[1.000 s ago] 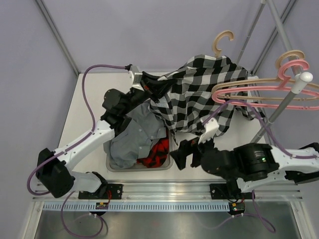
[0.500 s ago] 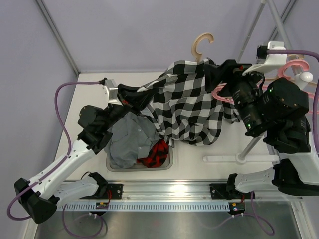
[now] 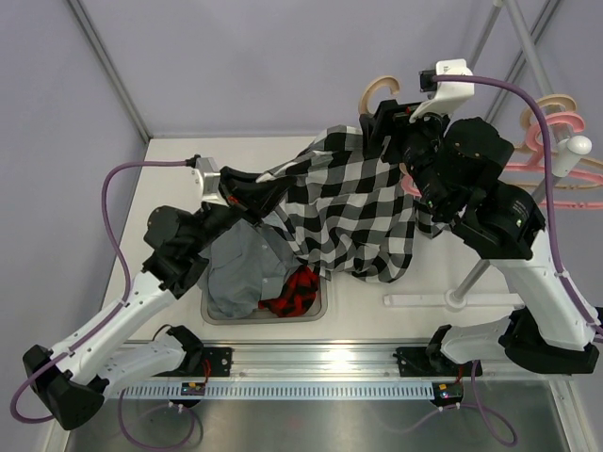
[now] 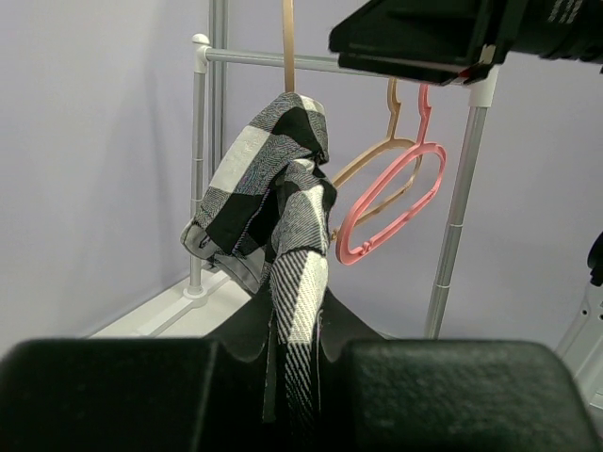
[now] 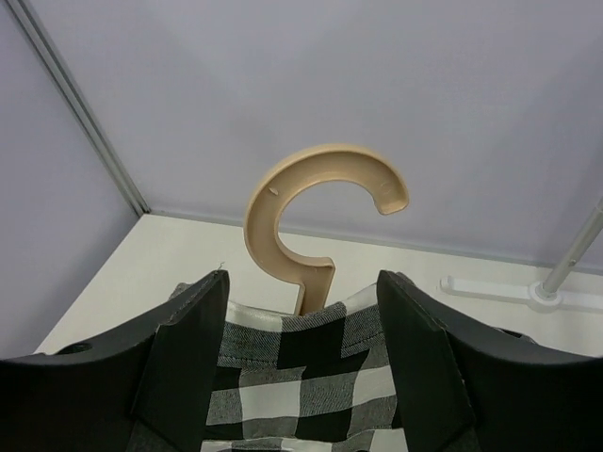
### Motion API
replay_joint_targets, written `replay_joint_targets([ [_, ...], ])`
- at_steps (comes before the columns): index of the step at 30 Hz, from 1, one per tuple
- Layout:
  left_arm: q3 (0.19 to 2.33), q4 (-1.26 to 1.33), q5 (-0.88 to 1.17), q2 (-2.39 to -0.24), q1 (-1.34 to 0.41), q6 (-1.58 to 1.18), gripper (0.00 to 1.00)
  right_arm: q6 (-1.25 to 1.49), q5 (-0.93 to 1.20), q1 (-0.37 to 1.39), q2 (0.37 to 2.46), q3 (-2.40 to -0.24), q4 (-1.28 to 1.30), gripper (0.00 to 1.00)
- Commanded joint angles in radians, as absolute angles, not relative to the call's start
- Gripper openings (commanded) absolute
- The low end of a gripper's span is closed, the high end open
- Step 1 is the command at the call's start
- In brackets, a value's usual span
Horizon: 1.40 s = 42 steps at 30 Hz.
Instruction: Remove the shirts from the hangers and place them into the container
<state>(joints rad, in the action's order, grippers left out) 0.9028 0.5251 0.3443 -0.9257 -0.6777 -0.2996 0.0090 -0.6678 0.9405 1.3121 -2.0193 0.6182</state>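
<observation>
The black-and-white checked shirt (image 3: pixel 358 212) hangs stretched between both arms, still on a tan hanger whose hook (image 3: pixel 380 92) sticks out above its collar. My left gripper (image 3: pixel 240 193) is shut on one end of this shirt; the cloth (image 4: pixel 300 282) is pinched between its fingers. My right gripper (image 3: pixel 388 127) is open, its fingers (image 5: pixel 188 363) standing on either side of the collar (image 5: pixel 311 377) just below the hook (image 5: pixel 311 202). The container (image 3: pixel 215 315) holds a grey shirt (image 3: pixel 240 268) and a red-and-black one (image 3: pixel 297 287).
A pink hanger (image 3: pixel 556 132) and another tan hanger (image 3: pixel 551 102) hang on the grey rack (image 3: pixel 542 184) at the right. The rack's foot (image 3: pixel 452 300) lies on the table right of the container. In the left wrist view, the pink hanger (image 4: pixel 396 202) hangs behind the shirt.
My right arm rose from well above the table beside the container up to the hanger's hook, and its jaws narrowed. The shirt and hanger shifted left. My left arm kept its grip.
</observation>
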Motion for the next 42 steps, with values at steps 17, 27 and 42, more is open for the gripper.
replay_joint_targets([
  [17, 0.91, 0.637, 0.379, -0.907, -0.678, -0.339, 0.0, 0.048, -0.453, 0.861, 1.385, -2.058, 0.594, 0.61],
  [27, 0.945, 0.453, 0.38, -0.876, -0.689, -0.302, 0.0, 0.035, -0.527, 0.842, 1.436, -2.177, 0.684, 0.0],
  [42, 0.928, 0.068, 0.207, -0.833, -0.778, -0.285, 0.35, 0.023, -0.551, 0.844, 1.305, -2.155, 0.729, 0.0],
])
